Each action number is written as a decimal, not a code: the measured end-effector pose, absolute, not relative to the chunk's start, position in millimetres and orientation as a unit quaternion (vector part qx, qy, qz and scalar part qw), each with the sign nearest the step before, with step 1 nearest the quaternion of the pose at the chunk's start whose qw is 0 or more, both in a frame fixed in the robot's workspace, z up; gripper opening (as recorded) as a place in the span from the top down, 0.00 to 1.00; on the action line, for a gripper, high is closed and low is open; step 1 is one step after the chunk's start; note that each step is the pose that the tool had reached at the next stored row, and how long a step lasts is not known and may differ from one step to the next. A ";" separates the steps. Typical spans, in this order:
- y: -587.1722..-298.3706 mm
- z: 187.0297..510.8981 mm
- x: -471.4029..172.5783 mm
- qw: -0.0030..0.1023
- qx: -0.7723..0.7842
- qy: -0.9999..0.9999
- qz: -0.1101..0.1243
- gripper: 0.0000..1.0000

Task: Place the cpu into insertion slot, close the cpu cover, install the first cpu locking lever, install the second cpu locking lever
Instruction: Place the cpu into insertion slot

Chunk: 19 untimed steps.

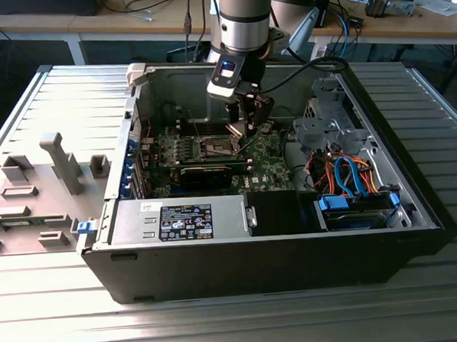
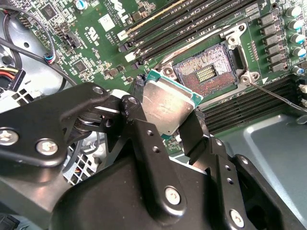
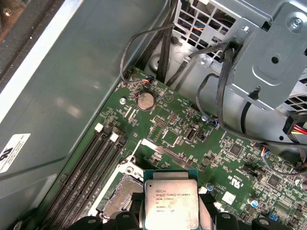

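The square insertion slot [image 2: 206,72], dark-centred and silver-rimmed, is lying uncovered on the green circuit board [image 2: 96,43], with its contacts exposed. It is being hemmed in closely on two sides by long black memory slots [image 2: 192,21], while the grey metal case wall [image 3: 72,96] is standing well apart. The small flat silvery-grey cpu [image 2: 168,108] is being held tilted just beside the slot, apparently above the board. It is being clamped at opposite edges between the black fingers [image 2: 138,120] of the gripper [image 2: 165,120].
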<state>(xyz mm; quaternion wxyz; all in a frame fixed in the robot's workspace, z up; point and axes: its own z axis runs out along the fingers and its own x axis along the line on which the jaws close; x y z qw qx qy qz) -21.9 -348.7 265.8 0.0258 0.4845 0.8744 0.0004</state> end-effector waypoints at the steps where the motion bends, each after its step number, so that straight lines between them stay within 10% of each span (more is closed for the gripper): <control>1: -348.7 265.8 -21.9 0.026 0.485 0.874 0.000 0.46; 19: -348.7 265.8 -21.9 0.026 0.489 0.872 0.000 0.46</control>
